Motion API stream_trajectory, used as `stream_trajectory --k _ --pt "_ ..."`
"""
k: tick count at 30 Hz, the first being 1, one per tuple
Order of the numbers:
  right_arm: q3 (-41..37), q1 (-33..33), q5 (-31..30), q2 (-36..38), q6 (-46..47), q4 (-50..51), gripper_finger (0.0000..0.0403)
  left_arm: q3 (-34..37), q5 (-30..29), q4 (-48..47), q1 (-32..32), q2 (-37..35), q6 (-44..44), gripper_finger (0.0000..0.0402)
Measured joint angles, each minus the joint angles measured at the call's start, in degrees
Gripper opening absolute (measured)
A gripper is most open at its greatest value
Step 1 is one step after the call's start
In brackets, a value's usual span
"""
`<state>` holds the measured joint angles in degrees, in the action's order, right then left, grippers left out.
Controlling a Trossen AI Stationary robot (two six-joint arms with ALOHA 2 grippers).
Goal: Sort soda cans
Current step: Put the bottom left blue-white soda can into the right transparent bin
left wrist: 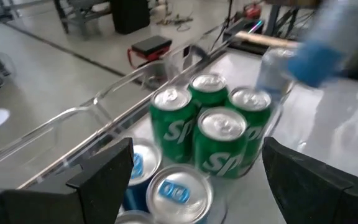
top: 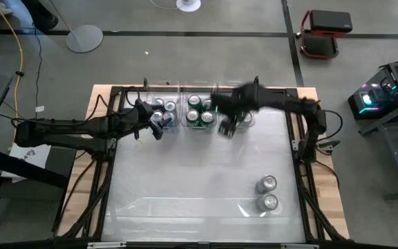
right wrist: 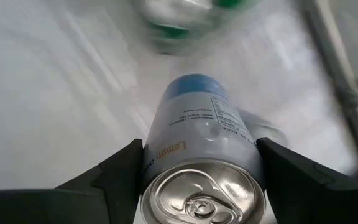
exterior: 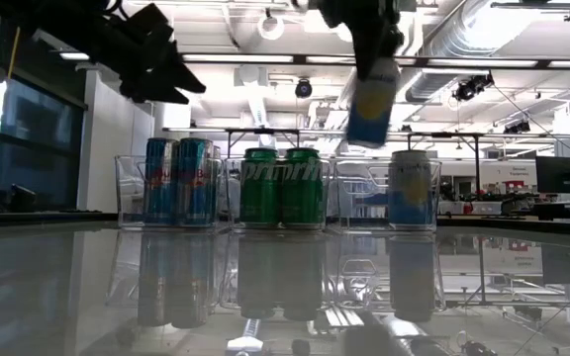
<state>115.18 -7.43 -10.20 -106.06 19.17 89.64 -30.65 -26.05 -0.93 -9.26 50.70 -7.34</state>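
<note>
My right gripper (top: 228, 126) is shut on a silver-grey soda can with a blue band (exterior: 372, 104), high above the table beside the right clear bin (top: 246, 119). One silver-grey can (exterior: 413, 190) stands in that bin. Several green cans (left wrist: 219, 137) stand in the middle bin and blue cans (left wrist: 169, 193) in the left bin. My left gripper (left wrist: 194, 180) is open and empty, just above the blue cans (top: 163, 114). Two more silver-grey cans (top: 268, 192) stand on the table at the near right. My right gripper pinches the can's side wall near its top end (right wrist: 160, 168) between its two fingers (right wrist: 120, 171), one on each side. The fingers come from above, pointing down. The can hangs below them, top up and slightly tilted, lifted clear of table and bins.
The three clear bins stand in a row along the table's far edge (top: 199, 90). The glossy tabletop (top: 185, 187) lies open in the middle and near left. Both arms are close together over the bins.
</note>
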Motion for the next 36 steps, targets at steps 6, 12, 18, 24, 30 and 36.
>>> stream_trajectory --k 6,12,18,24,30,36 --pt "0.02 -11.66 4.72 -1.31 -7.42 -2.89 0.0260 -0.01 1.61 3.00 0.00 0.00 1.12 0.0333" --pt "-0.19 -16.31 9.31 -6.95 -11.67 -3.02 0.0260 0.00 1.64 2.96 -0.02 0.00 1.45 0.0333" --pt "-0.20 -16.51 10.68 -12.53 -15.36 -3.00 0.0260 0.00 1.64 2.98 -0.11 0.00 1.50 0.0333" --pt "-0.18 -16.64 10.89 -15.60 -18.87 -3.47 0.0260 0.00 1.64 2.95 -0.11 0.00 1.52 0.0333" --pt "-0.96 -16.58 11.92 -16.12 -20.62 -4.32 0.0260 0.00 1.64 2.95 -0.11 0.00 1.52 0.0333" --pt "-4.99 -16.66 12.76 -15.94 -21.31 -4.59 0.0305 0.00 1.67 2.71 -0.09 0.00 1.50 0.0333"
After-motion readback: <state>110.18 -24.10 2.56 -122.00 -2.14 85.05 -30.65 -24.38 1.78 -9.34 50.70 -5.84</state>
